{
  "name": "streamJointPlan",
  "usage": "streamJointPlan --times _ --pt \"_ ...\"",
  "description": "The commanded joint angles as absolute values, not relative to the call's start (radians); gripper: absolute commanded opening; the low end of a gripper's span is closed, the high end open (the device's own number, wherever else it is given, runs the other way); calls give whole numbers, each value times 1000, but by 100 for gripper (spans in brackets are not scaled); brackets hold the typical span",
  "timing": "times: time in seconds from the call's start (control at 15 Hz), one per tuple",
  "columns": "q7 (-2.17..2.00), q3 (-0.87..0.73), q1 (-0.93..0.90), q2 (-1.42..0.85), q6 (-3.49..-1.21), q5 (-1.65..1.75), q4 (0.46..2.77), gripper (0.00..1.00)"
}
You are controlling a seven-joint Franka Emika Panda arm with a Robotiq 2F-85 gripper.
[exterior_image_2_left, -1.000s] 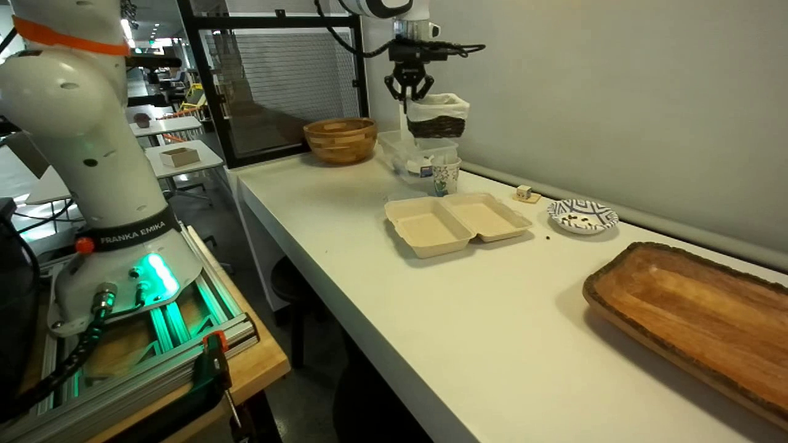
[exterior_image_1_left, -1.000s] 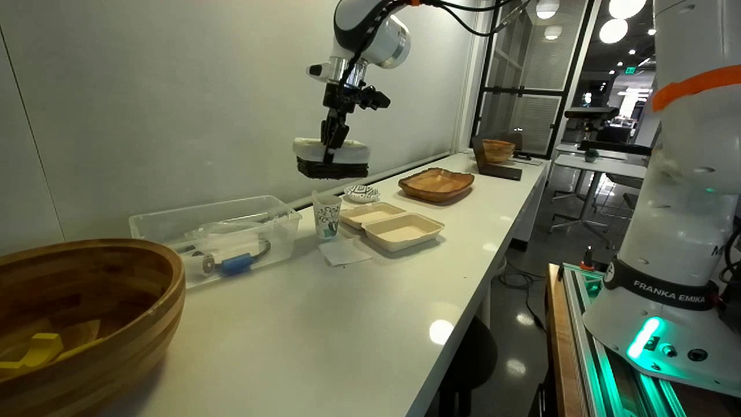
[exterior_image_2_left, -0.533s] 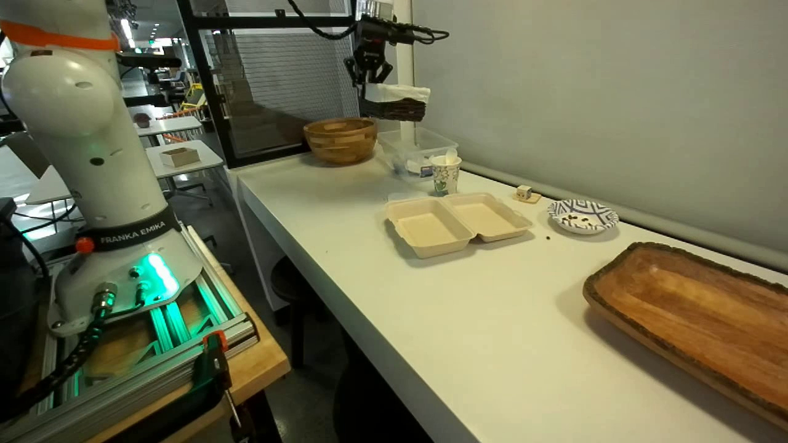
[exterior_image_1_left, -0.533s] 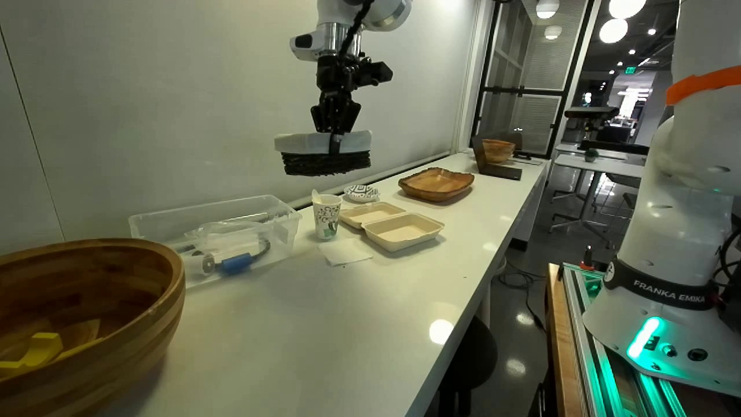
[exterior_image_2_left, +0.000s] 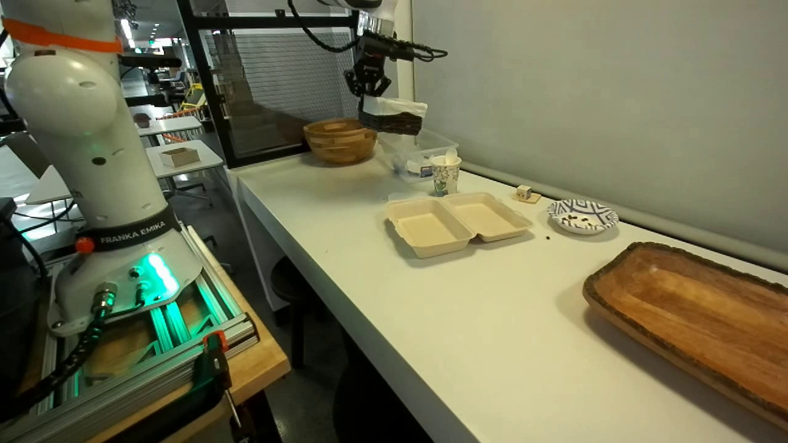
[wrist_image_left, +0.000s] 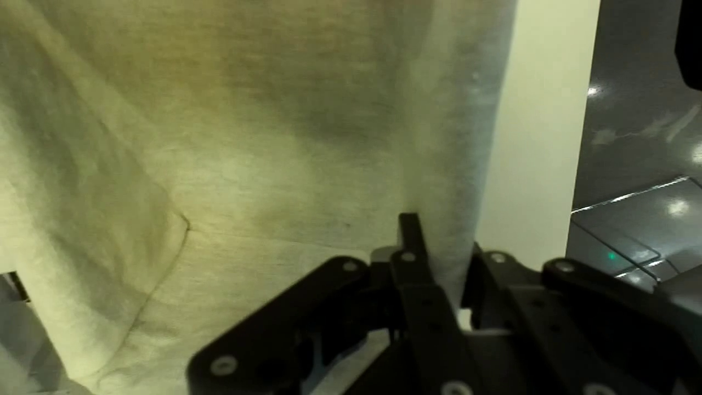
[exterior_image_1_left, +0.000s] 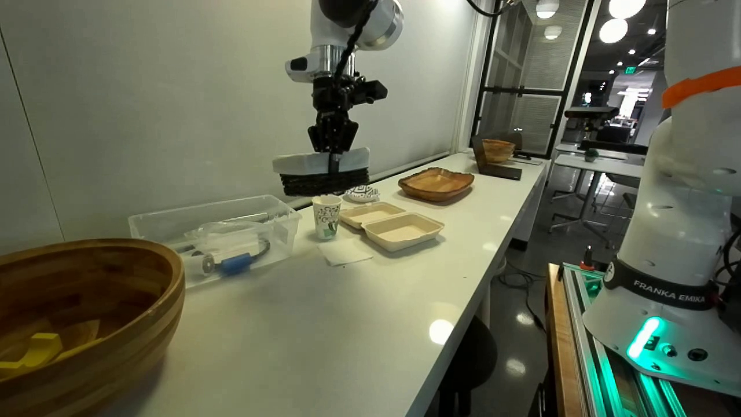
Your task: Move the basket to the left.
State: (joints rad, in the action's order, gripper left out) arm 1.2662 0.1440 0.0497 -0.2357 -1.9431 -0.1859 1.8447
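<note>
Wrist view has the gripper [wrist_image_left: 442, 244] narrow, pinching one side of the basket [wrist_image_left: 263, 142], a finger inside the pale lining [wrist_image_left: 236, 296] and a finger outside it, so I judge the grasping part of the job done. Lifting looks done too: in both exterior views the basket hangs in the air at the upper middle of the frame, its dark base off the white counter [exterior_image_1_left: 324, 330], seeming slightly tilted. In an exterior view that base overlaps the rim of the paper cup [exterior_image_1_left: 327, 223], with the clear plastic bin [exterior_image_1_left: 283, 237] lower and to its left and the large wooden bowl [exterior_image_1_left: 145, 341] at lower left; whether basket and cup touch, I cannot tell. How much of the sideways carry is finished is harder to say, since nothing visible marks a goal. By my reading this is mid-carry, past the pick and short of the placing. Left to do: any remaining shift, lowering the basket onto the counter without catching cup or bin, letting go, and drawing the fingers clear of the lining.
</note>
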Motion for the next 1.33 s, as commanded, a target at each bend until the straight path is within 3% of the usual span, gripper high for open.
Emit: streamJointPlan --times 0.0,0.87,0.93,1.27 --pt "1301 165 0 -315 -1974 -213 1837 4" --pt "1144 254 -97 -601 -2160 -218 1747 4" --pt "1126 255 -98 -610 -2154 -214 1741 34" --pt "1098 281 -91 -550 -2091 -209 1749 69"
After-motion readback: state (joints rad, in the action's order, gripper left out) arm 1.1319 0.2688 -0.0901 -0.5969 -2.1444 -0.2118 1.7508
